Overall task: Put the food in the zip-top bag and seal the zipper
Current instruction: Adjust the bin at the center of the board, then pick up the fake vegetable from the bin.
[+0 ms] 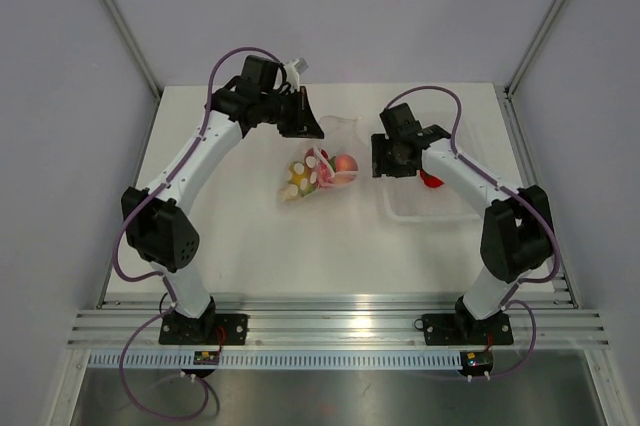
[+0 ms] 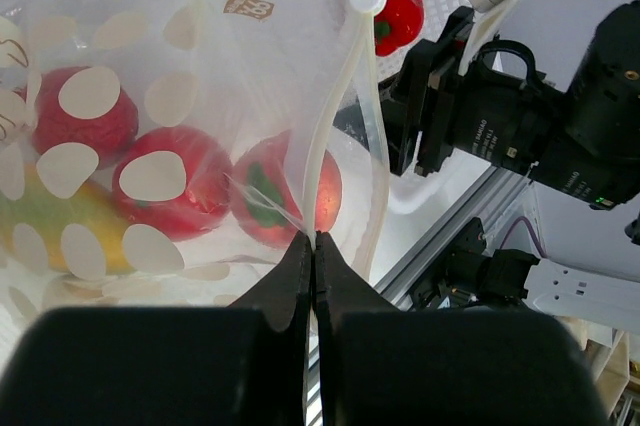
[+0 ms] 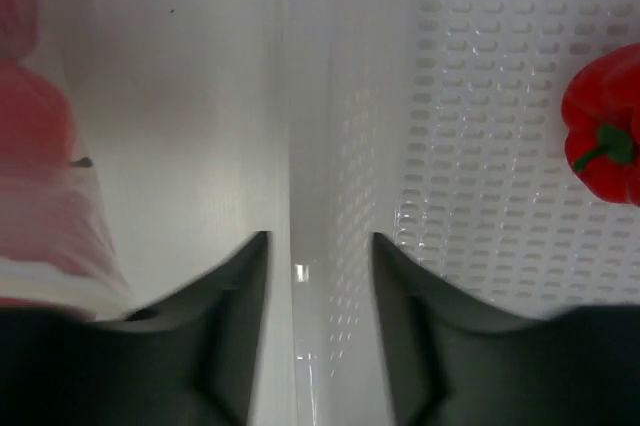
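Left tool point(image 2: 312, 246) is pinched fully shut on the film of the zip-top bag point(image 2: 190, 56), right at the zipper point(image 2: 333, 106), holding that edge up off the desk point(image 1: 250, 236). The bag sits mid-desk between the two arms, with red fruits point(image 2: 165, 181) and a yellow-green one point(image 2: 30, 216) inside.

Right tool point(image 3: 320, 238) has its jaws partway apart with nothing between them, hovering over the bag-side wall of the tray point(image 3: 480, 96).

The bit that matters: one red pepper point(image 3: 605, 136) lies in the tray, off to the right tool's own right, so the right arm is clearly the nearer one (the left is busy anyway). Its stem end looks turned back toward the tool, as far as I can tell. The zipper strip runs away from the left tool toward the tray, so I'd guess the mouth faces the right arm.
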Motion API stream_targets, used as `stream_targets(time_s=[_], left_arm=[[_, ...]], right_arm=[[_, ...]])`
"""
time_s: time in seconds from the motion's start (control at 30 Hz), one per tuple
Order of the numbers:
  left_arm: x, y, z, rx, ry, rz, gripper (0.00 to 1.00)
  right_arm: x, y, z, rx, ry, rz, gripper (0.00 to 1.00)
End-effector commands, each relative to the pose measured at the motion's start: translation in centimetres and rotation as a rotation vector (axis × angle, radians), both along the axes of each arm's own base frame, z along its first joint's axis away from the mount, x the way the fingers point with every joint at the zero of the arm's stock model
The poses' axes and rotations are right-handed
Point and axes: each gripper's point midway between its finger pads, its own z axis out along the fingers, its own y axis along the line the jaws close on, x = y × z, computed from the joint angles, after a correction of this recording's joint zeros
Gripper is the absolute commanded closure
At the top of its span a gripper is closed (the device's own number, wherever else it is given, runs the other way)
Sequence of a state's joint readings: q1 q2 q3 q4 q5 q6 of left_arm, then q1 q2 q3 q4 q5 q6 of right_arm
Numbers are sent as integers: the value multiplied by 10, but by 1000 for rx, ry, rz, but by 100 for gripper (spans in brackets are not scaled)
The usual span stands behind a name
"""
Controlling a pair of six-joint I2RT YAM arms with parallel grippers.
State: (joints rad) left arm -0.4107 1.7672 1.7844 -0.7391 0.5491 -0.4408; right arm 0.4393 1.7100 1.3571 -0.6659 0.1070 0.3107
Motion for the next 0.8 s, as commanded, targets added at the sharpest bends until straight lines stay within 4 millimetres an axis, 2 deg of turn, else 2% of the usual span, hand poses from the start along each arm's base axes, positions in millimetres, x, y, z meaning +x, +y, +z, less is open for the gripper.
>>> stream_targets(time_s=[0.0, 0.03, 0.13, 0.2, 0.33, 0.37, 0.43, 0.47, 0.57, 0.6, 0.77], left_arm=[[-2, 1, 20, -24, -71, 0, 100], [-1, 1, 20, -25, -73, 2, 100], [0, 1, 18, -22, -66, 4, 100], [1, 0, 17, -23, -63, 4, 100], [1, 1, 17, -25, -62, 7, 100], [0, 1, 17, -23, -61, 5, 100], [0, 1, 17, -21, -64, 6, 100], [0, 1, 16, -20, -64, 6, 100], [0, 2, 15, -18, -65, 5, 100], [-1, 2, 14, -18, -60, 3, 100], [-2, 1, 13, -20, -58, -3, 100]], right_arm=[[-12, 15, 31, 63, -40, 33, 33], [-11, 11, 36, 50, -57, 26, 26], [-4, -3, 62, 11, -148, -11, 18], [2, -9, 82, 7, -219, -40, 15], [13, -29, 100, 10, -293, -150, 13], [18, -46, 96, 2, -291, -216, 13], [20, -64, 86, 43, -262, -332, 13], [23, -85, 80, 72, -235, -402, 13], [26, -102, 58, 101, -177, -480, 10], [27, -109, 48, 68, -154, -486, 9], [34, -128, 25, -76, -111, -471, 4]])
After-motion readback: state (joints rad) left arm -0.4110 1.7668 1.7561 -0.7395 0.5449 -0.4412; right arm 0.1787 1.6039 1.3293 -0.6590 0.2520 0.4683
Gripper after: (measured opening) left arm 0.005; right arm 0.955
